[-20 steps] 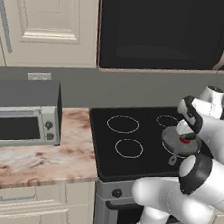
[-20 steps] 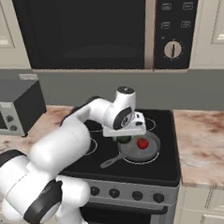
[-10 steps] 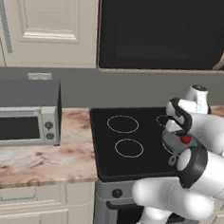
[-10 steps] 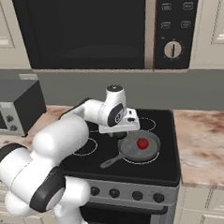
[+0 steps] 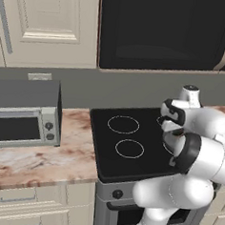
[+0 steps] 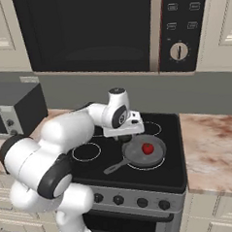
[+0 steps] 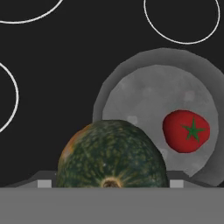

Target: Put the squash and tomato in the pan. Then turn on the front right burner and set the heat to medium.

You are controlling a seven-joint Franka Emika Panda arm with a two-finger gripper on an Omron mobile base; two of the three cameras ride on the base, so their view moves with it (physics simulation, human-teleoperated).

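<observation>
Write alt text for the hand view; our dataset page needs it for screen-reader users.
A dark green squash sits between the claw's fingertips, above a black stovetop. Beyond it, a grey pan holds a red tomato.

The white arm [image 6: 65, 135] reaches from the lower left over the black glass cooktop [image 6: 160, 171]. Its tool [image 6: 125, 137] hangs above the cooktop, just beside the left rim of the small round grey metal frying pan [image 6: 140, 158]; the jaws are closed on a dark green squash. The small glossy red tomato [image 6: 147, 148] lies inside the pan. The pan's short grey handle [image 6: 115, 166] points toward the front left. A marbled surface [image 6: 210, 151] adjoins the cooktop on the right.
</observation>
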